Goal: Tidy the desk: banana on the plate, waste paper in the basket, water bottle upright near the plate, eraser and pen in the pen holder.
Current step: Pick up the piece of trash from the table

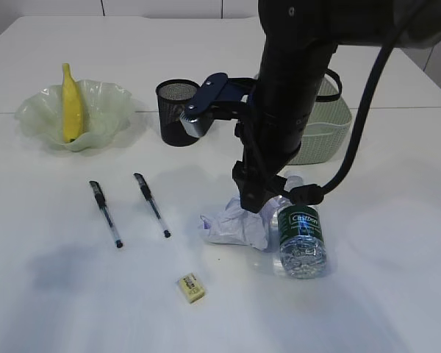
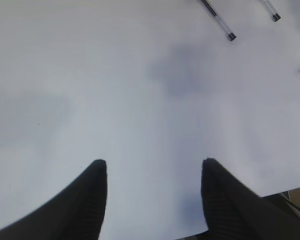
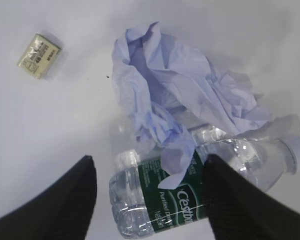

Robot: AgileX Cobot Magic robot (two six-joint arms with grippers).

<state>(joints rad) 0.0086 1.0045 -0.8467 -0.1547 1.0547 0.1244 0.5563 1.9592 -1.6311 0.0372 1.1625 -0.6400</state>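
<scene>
While the clear plastic water bottle with a green label (image 3: 190, 192) lies on its side on the white table (image 1: 51, 294), the right gripper (image 3: 150, 192) hangs over it, jaws spread, holding nothing.

Crumpled pale lilac paper (image 3: 175, 95) rests against and partly over the bottle. A small yellowish eraser (image 1: 190, 287) lies apart nearby, two black-capped clear pens (image 1: 151, 204) further left. The yellow banana (image 1: 71, 103) sits in the pale green wavy plate (image 1: 37, 110). Behind stand a black mesh pen holder (image 1: 173, 110) and a pale green basket (image 1: 331, 132). The left gripper (image 2: 154, 200) hovers over bare table, jaws spread, empty.
</scene>
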